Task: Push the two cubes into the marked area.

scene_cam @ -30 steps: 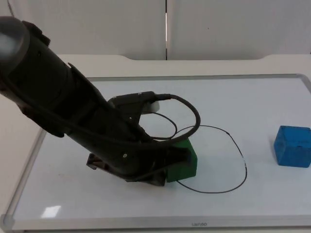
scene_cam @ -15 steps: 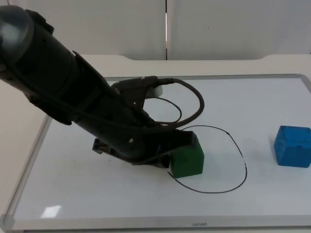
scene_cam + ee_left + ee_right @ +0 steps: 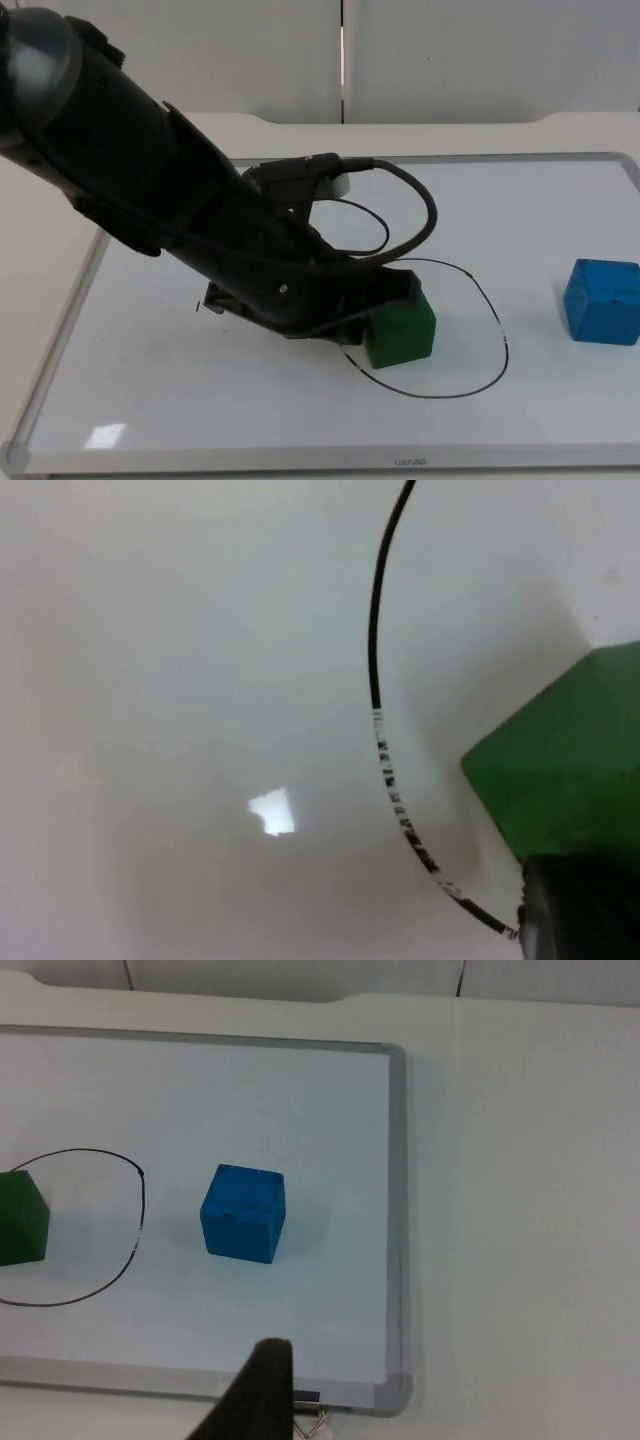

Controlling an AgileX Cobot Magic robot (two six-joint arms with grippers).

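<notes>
A green cube (image 3: 400, 330) stands at the left end of the marked area, a black loop drawn on the whiteboard (image 3: 495, 320). My left gripper (image 3: 350, 318) presses against the cube's left side, hidden under the arm. In the left wrist view the green cube (image 3: 570, 770) sits just inside the black line (image 3: 375, 660). The blue cube (image 3: 601, 301) rests near the board's right edge, outside the loop. In the right wrist view the blue cube (image 3: 243, 1213) lies right of the loop line (image 3: 138, 1222); my right gripper (image 3: 258, 1392) waits well short of it.
The whiteboard has a raised grey frame (image 3: 60, 330) all around, with beige table beyond it. A metal clip (image 3: 310, 1418) sits on the frame near the right gripper. Bare board lies between the loop and the blue cube.
The left arm has slid right, pushing the green cube from the loop's left outline to just inside it. The blue cube has not moved.
</notes>
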